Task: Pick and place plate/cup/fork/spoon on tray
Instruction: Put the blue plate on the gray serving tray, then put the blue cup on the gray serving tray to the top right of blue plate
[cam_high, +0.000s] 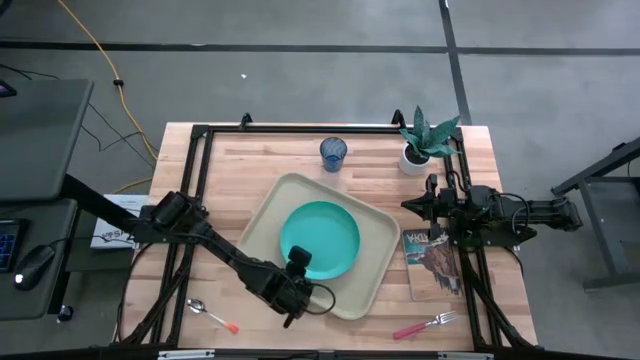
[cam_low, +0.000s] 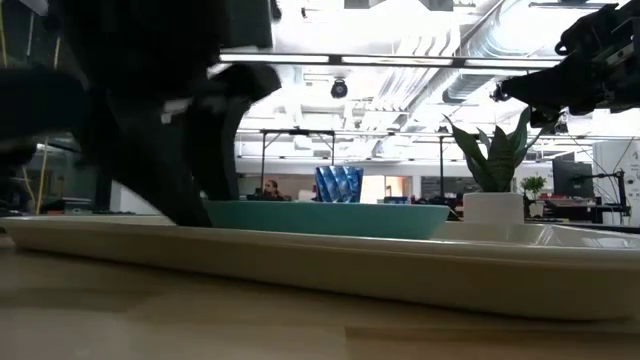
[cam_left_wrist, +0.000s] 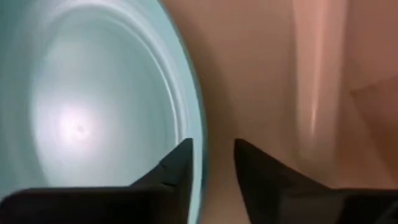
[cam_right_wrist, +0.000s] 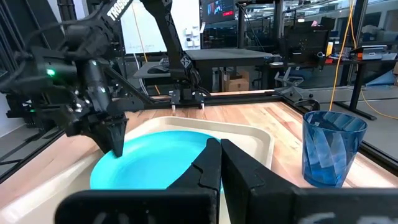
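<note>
The teal plate (cam_high: 322, 238) lies flat on the beige tray (cam_high: 262, 215). It also shows in the left wrist view (cam_left_wrist: 93, 112) and the right wrist view (cam_right_wrist: 161, 158). My left gripper (cam_left_wrist: 214, 155) points down at the plate's near-left rim (cam_high: 298, 258), slightly open. One finger stands over the plate and one over the tray. My right gripper (cam_high: 407, 205) is shut and empty above the table, right of the tray. The blue cup (cam_high: 333, 152) stands on the table beyond the tray. The spoon (cam_high: 212, 314) and the fork (cam_high: 425, 325) lie near the front edge. My left gripper stands astride the plate's rim (cam_left_wrist: 200, 124) from above, with its fingers pointing down. The gap between them shows mostly bare tray. I cannot tell whether either finger touches the plate. The plate rests flat on the tray.
A white pot with a green plant (cam_high: 425, 140) stands at the far right, close to my right arm. A printed booklet (cam_high: 432, 262) lies right of the tray. The tray's right edge is bare.
</note>
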